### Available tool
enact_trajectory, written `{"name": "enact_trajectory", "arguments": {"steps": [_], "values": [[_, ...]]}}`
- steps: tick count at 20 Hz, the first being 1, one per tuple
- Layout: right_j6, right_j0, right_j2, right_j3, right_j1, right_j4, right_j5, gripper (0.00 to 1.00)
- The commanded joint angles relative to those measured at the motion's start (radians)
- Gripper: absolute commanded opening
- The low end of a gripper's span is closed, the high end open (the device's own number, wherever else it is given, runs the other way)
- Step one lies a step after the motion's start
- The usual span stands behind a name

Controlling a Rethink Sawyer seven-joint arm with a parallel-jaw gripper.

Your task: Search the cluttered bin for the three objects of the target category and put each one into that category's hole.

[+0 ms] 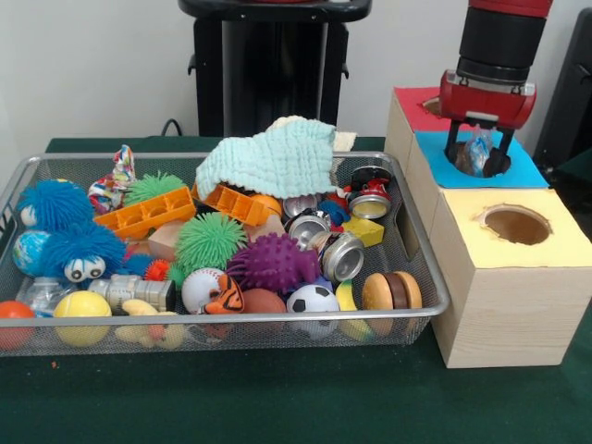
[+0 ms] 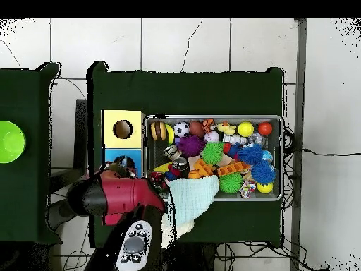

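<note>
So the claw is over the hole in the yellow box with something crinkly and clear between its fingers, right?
Not the yellow box. In the front view the claw is over the hole in the blue box, with the crinkly clear item between its fingers. The yellow box sits nearer the camera, its hole empty.

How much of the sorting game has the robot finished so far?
It is partway through. Right now the gripper is over the hole in the blue box, with something clear and crinkly between its fingers. I cannot see what is already inside the boxes, so finished drops cannot be counted. The wire bin is full of toys, so more searching probably remains.
</note>
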Motion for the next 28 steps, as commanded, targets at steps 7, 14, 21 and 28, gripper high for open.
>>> {"name": "enact_trajectory", "arguments": {"steps": [7, 14, 21, 28], "values": [[0.068, -0.014, -0.007, 0.098, -0.139, -0.035, 0.263, 1.00], [0.044, -0.041, 0.018, 0.085, -0.177, -0.026, 0.318, 1.00], [0.028, -0.110, 0.101, 0.123, -0.134, -0.023, 0.180, 1.00], [0.004, -0.152, 0.068, 0.116, -0.072, -0.107, 0.107, 1.00]]}}
